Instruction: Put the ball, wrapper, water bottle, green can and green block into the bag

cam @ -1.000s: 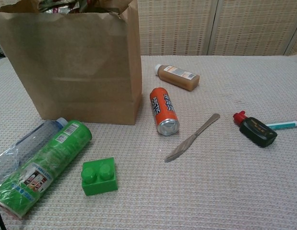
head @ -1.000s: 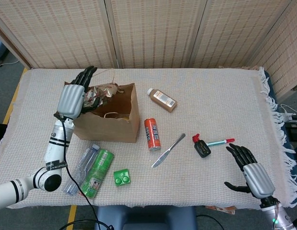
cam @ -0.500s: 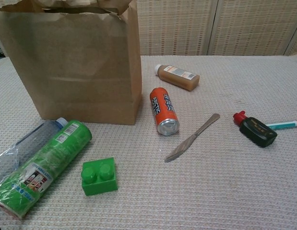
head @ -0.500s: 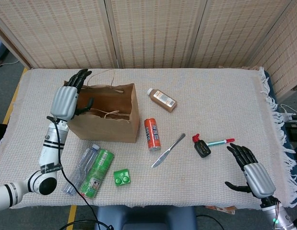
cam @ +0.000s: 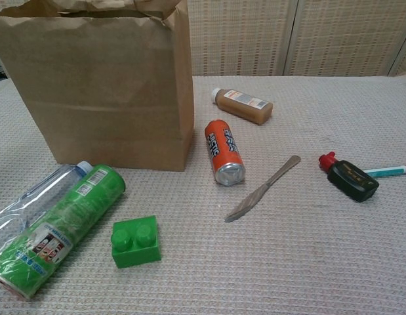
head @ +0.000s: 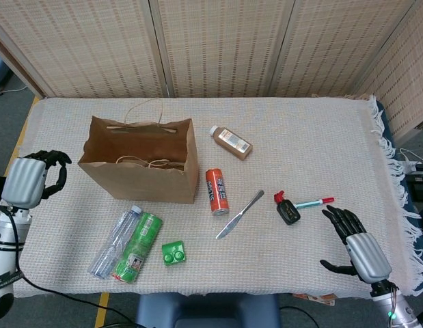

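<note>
Bag (head: 146, 171) is standing open near table's left side; wrapper isn't showing above its rim anymore, so prob. dropped inside, can't see it or the ball. Left hand (head: 30, 179) has pulled back from over the bag to left of table, fingers curled in, holding nothing. Right hand (head: 355, 242) is idling at front right, fingers apart, empty. Green can (head: 137, 247) and water bottle (head: 115, 240) are lying touching in front of bag, green block (head: 173, 253) just beside them. Those three are still waiting.
</note>
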`<state>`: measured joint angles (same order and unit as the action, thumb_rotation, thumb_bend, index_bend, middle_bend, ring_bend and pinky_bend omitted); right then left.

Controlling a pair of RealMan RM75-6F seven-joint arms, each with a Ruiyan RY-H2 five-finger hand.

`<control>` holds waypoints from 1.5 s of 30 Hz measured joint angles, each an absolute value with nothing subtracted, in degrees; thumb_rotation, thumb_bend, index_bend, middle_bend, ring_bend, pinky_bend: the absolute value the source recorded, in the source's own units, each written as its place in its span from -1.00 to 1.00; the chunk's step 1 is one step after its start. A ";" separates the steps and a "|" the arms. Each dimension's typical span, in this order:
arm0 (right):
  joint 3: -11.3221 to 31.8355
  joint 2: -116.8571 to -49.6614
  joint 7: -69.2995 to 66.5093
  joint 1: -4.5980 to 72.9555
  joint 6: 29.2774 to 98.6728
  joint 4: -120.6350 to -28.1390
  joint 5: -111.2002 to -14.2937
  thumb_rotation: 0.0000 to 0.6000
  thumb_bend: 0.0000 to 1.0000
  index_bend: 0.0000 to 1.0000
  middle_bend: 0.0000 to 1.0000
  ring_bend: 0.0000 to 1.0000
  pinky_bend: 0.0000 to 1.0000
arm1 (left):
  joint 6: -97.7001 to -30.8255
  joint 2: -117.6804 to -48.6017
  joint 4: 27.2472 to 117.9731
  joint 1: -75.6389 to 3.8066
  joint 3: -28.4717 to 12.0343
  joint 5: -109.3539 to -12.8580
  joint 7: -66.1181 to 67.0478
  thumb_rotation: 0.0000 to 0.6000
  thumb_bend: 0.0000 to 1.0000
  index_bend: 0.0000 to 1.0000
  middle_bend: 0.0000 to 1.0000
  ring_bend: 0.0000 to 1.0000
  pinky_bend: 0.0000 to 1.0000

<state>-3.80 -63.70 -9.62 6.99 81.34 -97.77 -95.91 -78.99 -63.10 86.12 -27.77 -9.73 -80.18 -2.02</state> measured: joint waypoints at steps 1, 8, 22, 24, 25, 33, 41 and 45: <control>-3.82 -63.75 -9.58 7.00 81.32 -97.76 -95.95 1.00 -0.95 -1.00 -1.00 -1.00 -1.00 | -79.13 -63.15 84.03 -27.46 -8.52 -82.12 -2.35 1.00 -0.07 -0.48 -0.43 -0.42 -0.18; -3.82 -64.00 -8.99 7.09 81.04 -97.72 -95.87 1.00 -0.95 -1.00 -1.00 -1.00 -1.00 | -81.27 -65.52 64.28 -26.51 0.92 -99.17 -2.54 1.00 -0.25 -1.00 -0.99 -0.98 -0.74; -3.87 -63.61 -9.67 7.25 80.36 -98.20 -95.27 1.00 -0.95 -1.00 -1.00 -1.00 -1.00 | -86.63 -75.89 42.55 -29.31 15.02 -120.85 2.88 1.00 -0.27 -1.00 -1.00 -1.00 -0.91; -3.89 -63.51 -9.89 7.25 80.25 -98.27 -95.16 1.00 -0.95 -1.00 -1.00 -1.00 -1.00 | -86.51 -76.28 42.57 -29.64 15.29 -121.07 3.34 1.00 -0.27 -1.00 -1.00 -1.00 -0.91; -3.89 -63.46 -9.95 7.27 80.17 -98.31 -95.11 1.00 -0.95 -1.00 -1.00 -1.00 -1.00 | -86.48 -76.41 42.63 -29.76 15.42 -121.19 3.54 1.00 -0.27 -1.00 -1.00 -1.00 -0.91; -4.09 -63.06 -10.31 7.41 79.46 -98.90 -94.73 1.00 -0.95 -1.00 -1.00 -1.00 -1.00 | -85.76 -77.99 43.53 -30.08 16.61 -121.97 6.23 1.00 -0.27 -1.00 -1.00 -1.00 -0.91; -4.24 -62.75 -10.48 7.45 78.97 -99.37 -94.43 1.00 -0.95 -1.00 -1.00 -1.00 -1.00 | -83.99 -79.68 44.21 -30.96 17.45 -122.65 8.46 1.00 -0.26 -1.00 -1.00 -1.00 -0.91; -4.30 -62.58 -10.56 7.53 78.62 -99.68 -94.24 1.00 -0.95 -1.00 -1.00 -1.00 -1.00 | -82.44 -80.77 43.90 -31.39 17.32 -122.03 8.95 1.00 -0.26 -1.00 -1.00 -1.00 -0.91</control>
<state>-4.30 -62.58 -10.56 7.53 78.62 -99.68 -94.24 -82.44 -80.77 43.90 -31.39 17.32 -122.03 8.95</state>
